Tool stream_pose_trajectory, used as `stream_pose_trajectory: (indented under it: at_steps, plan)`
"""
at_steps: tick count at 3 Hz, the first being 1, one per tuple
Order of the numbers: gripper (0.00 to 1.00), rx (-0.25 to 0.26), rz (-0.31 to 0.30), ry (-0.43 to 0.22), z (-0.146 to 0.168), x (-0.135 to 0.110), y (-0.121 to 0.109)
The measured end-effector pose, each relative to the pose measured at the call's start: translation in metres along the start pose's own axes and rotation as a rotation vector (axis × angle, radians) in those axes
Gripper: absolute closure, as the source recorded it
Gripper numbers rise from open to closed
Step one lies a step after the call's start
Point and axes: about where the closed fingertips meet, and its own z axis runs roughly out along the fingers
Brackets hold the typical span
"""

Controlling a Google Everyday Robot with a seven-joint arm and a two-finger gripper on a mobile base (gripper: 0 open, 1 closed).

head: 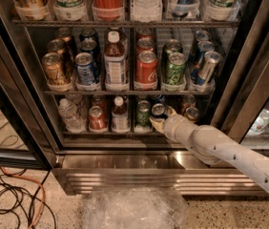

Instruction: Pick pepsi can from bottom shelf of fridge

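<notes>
Standing in front of the large black-framed drinks fridge (27, 75), I see its door open and the racks full.

On the thin dark bottom shelf (101, 134), low in the middle of the frame, the row begins at the left with a clear plastic water bottle (67, 114). Next come a short red can (96, 118), a dark bottle with a white cap (119, 114) and a green can (143, 111).

Just right of the green can stands the dark blue pepsi can with its silver top (158, 110). It is upright at the front of its lane and rests on the shelf.

The cream-coloured gripper (162, 119) is right at the pepsi can, reaching into the shelf opening from the lower right. It seems to touch or cup the can's lower right side, but I cannot tell whether it has closed on it. The pale jointed arm (239, 154) runs from there down to the lower right corner of the frame, crossing above the ribbed stainless steel base panel (125, 175).

As I judge it, the reach is done: the gripper has found the right can on the right shelf. A sure hold has yet to show. What remains is lifting the can clear of its lane and drawing it out of the fridge without knocking the green can beside it.
</notes>
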Motion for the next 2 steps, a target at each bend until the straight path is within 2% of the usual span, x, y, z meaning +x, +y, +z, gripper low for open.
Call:
stream_pose_trajectory:
  at_steps: [1, 2]
  plan:
    - [1.0, -0.004, 0.009, -0.068, -0.0078, -0.0354, -0.0119]
    - [1.0, -0.004, 0.009, -0.068, -0.0078, -0.0354, -0.0119]
